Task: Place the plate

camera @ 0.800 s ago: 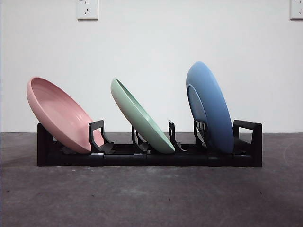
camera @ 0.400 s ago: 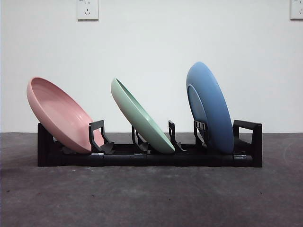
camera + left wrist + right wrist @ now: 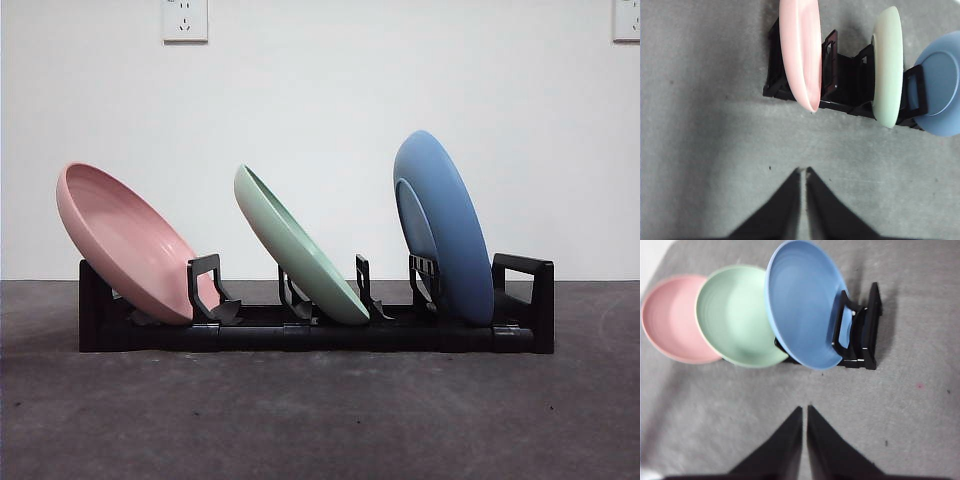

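Observation:
A black dish rack [image 3: 520,338] stands on the grey table and holds three plates that lean left: a pink plate [image 3: 125,243] at the left, a green plate [image 3: 298,250] in the middle and a blue plate [image 3: 445,225] at the right. The left wrist view shows the pink plate [image 3: 801,50], green plate [image 3: 887,65] and blue plate [image 3: 940,85] from above. The right wrist view shows the blue plate [image 3: 802,302], green plate [image 3: 735,315] and pink plate [image 3: 672,317]. My left gripper [image 3: 803,172] is shut and empty, apart from the rack. My right gripper [image 3: 804,410] is shut and empty, also apart.
A white wall with two sockets [image 3: 184,19] stands behind the rack. The grey table top [image 3: 320,420] runs in front of the rack. Neither arm shows in the front view.

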